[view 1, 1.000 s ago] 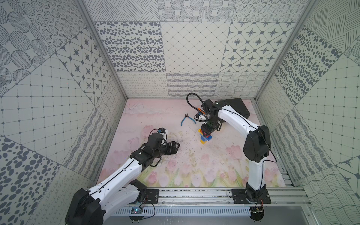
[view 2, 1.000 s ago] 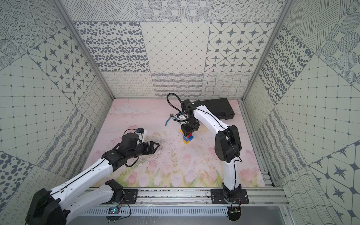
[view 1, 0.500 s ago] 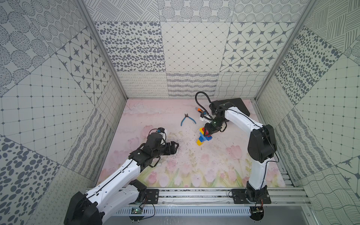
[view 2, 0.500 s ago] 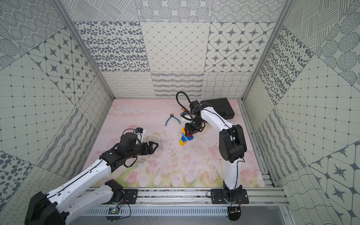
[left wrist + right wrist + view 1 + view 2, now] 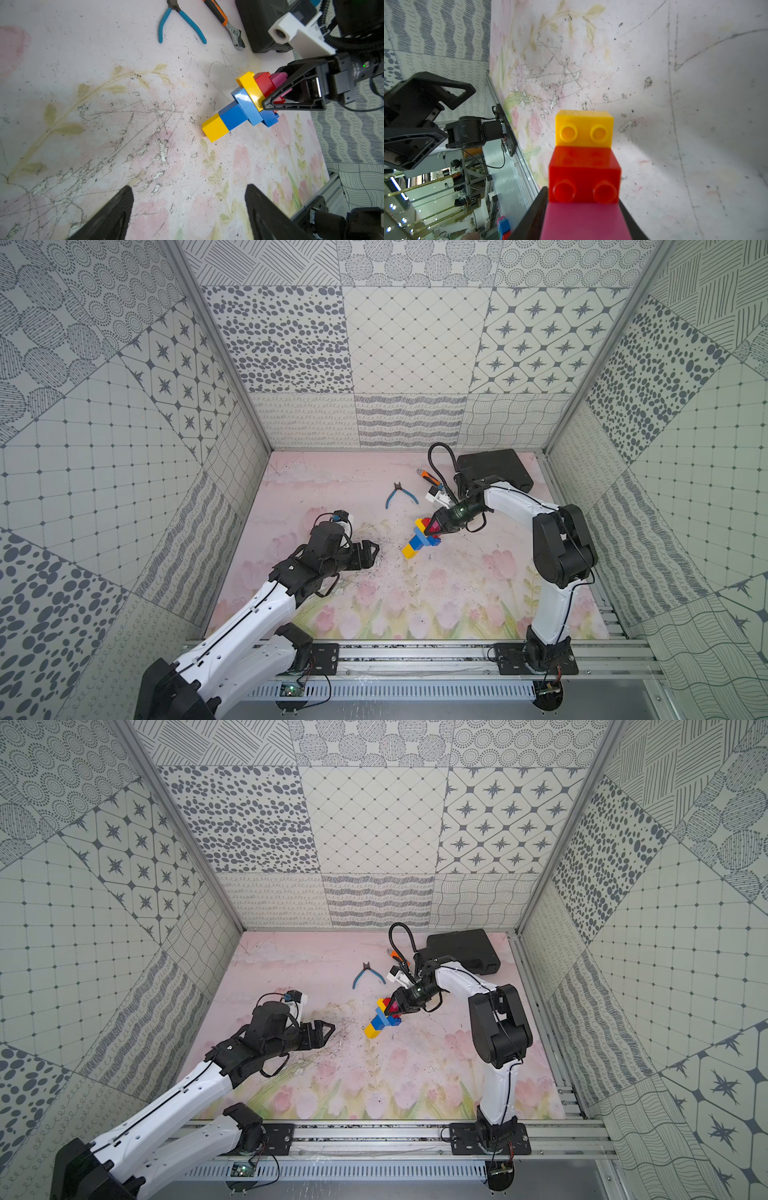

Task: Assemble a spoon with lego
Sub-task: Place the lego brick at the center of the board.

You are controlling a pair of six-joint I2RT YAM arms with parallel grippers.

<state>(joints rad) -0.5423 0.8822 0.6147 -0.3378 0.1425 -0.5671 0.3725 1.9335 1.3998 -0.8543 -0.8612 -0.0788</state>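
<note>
The spoon (image 5: 419, 537) (image 5: 381, 1020) (image 5: 239, 112) is one joined run of lego. A yellow and dark blue handle widens to a head of light blue, yellow, red and pink bricks. It lies tilted, with the yellow handle end low by the mat and pointing front left. My right gripper (image 5: 434, 528) (image 5: 393, 1008) (image 5: 270, 94) is shut on the head, its fingers flanking the pink brick (image 5: 584, 222) behind the red brick (image 5: 584, 178). My left gripper (image 5: 371, 550) (image 5: 329, 1029) (image 5: 188, 192) is open and empty, well above the mat to the left of the spoon.
Blue-handled pliers (image 5: 400, 497) (image 5: 181, 21) and an orange-handled wrench (image 5: 428, 477) (image 5: 223, 19) lie behind the spoon. A black box (image 5: 496, 468) (image 5: 463, 947) stands at the back right. The metal rail (image 5: 415, 655) runs along the front edge.
My right gripper has swung from above the bricks to their right side, tipping the spoon from upright to a slant with its handle front left. The left arm has moved only slightly, its gripper a little higher.
</note>
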